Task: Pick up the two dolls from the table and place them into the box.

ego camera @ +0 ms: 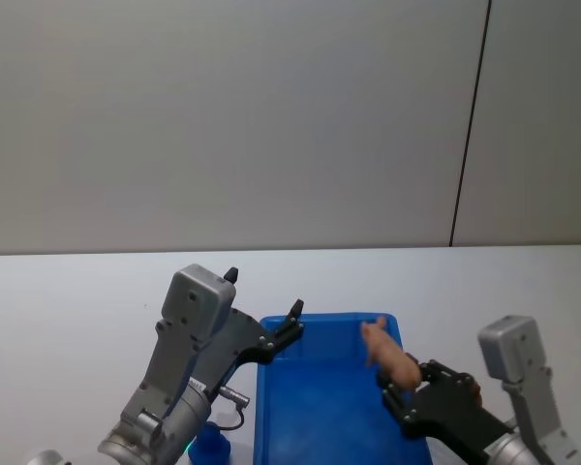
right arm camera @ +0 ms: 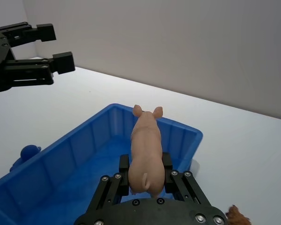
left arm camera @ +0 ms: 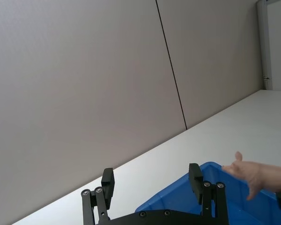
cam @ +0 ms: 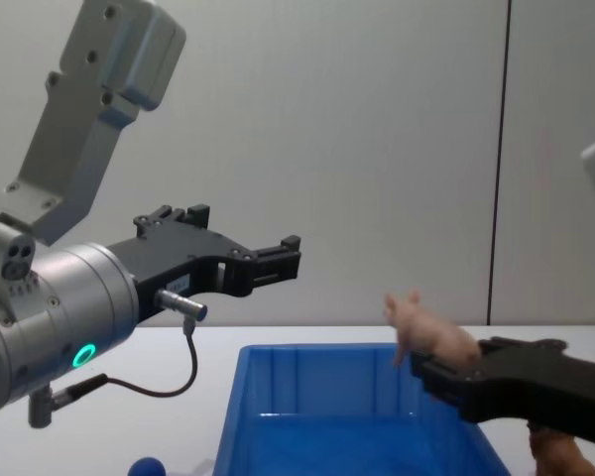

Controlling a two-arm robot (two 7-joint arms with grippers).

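Table [ego camera: 77, 310]: white, bare along its far edge.
Box [ego camera: 329, 318]: blue, open-topped, at the table's near edge.
Left gripper [ego camera: 263, 295]: fingers spread and empty, raised over the box's far left corner.
Right gripper [right arm camera: 145, 165]: opening around the pink doll's hindquarters.
Pink doll [right arm camera: 146, 140]: above the box's right side.
Brown doll [right arm camera: 236, 216]: partly hidden, just right of the box.
Blue round object [ego camera: 210, 441]: on the table beside the box's left wall.
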